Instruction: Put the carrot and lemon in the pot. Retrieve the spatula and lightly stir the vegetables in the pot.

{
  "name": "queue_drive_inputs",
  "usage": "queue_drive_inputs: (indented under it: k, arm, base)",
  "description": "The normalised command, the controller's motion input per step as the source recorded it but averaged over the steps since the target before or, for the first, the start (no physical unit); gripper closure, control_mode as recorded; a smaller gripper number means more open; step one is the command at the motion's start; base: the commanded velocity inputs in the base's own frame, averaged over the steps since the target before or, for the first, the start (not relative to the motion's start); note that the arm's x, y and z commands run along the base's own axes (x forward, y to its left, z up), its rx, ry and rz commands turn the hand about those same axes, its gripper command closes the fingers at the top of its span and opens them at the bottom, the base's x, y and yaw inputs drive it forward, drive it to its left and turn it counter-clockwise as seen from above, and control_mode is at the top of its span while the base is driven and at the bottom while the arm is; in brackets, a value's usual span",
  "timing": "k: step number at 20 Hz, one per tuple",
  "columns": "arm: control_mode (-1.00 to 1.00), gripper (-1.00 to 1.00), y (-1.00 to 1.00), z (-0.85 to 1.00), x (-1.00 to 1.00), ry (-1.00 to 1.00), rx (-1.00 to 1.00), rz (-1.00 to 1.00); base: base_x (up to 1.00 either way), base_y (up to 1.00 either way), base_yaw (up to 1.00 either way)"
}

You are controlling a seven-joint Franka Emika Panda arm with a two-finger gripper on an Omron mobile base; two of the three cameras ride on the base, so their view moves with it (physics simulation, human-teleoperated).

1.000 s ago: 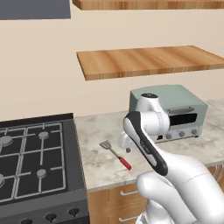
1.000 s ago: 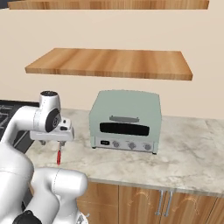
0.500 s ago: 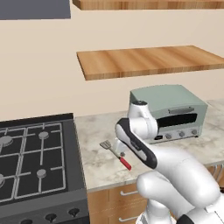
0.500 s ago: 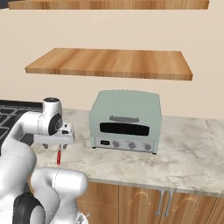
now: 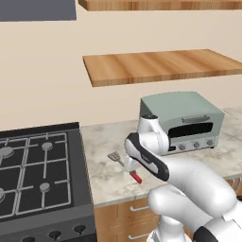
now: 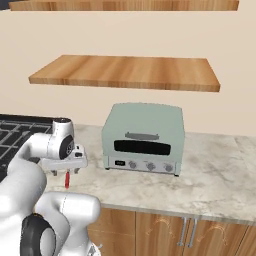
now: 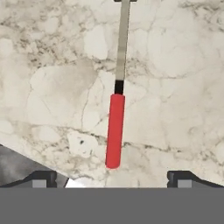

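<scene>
The two-finger gripper (image 7: 111, 177) hangs with jaws spread wide, empty, directly over the slim spatula with red handle and thin grey metal shaft (image 7: 115, 127), which lies flat on the beige marble countertop (image 7: 175, 87). A pale green toaster oven (image 6: 144, 136) stands close on one side, the black gas stove (image 5: 33, 175) on the other. Since a second ago the hand has dropped lower toward the handle; the spatula has not moved.
</scene>
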Motion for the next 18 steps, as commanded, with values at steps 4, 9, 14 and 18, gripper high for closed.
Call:
queue_drive_inputs:
  k: [4, 9, 14, 18]
  arm:
    - [-1.0, -1.0, 0.09, -0.38, 0.03, 0.0, -0.01, 0.13]
    - [-1.0, -1.0, 0.14, -0.24, 0.05, 0.0, -0.01, 0.12]
    - [-1.0, -1.0, 0.02, -0.12, 0.31, 0.07, 0.0, 0.12]
    - [-1.0, -1.0, 0.0, -0.11, 0.04, 0.09, 0.0, 0.07]
  base:
    - [0.0, 0.0, 0.0]
    - [0.0, 0.0, 0.0]
    - [0.0, 0.0, 0.0]
    - [0.0, 0.0, 0.0]
